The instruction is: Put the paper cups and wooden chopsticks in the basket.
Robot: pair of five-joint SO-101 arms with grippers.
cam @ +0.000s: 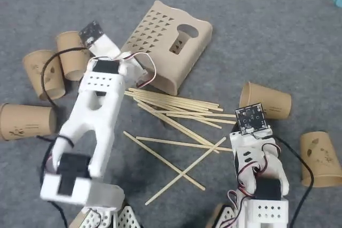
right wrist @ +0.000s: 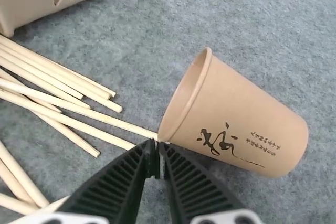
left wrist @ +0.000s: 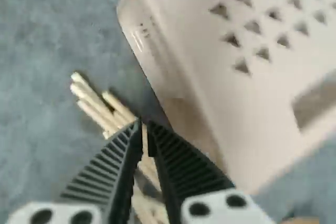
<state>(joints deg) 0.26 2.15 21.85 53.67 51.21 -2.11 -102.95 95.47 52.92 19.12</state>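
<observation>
The beige perforated basket (cam: 171, 41) lies tipped on its side at the back of the grey mat. Wooden chopsticks (cam: 176, 111) are scattered in front of it. Several paper cups lie on their sides: three at the left (cam: 44, 73) and two at the right (cam: 265, 101). My left gripper (left wrist: 144, 127) is shut, hovering over the chopstick ends (left wrist: 92, 100) beside the basket's rim (left wrist: 142, 30). My right gripper (right wrist: 156, 153) is shut, its tips right at the rim of a cup (right wrist: 236, 124), with nothing between them.
The left arm (cam: 99, 100) stretches from the front left up to the basket. The right arm (cam: 256, 158) stands at the front right in front of one right-hand cup and to the left of the other. Loose chopsticks (right wrist: 58, 103) lie close to the right gripper.
</observation>
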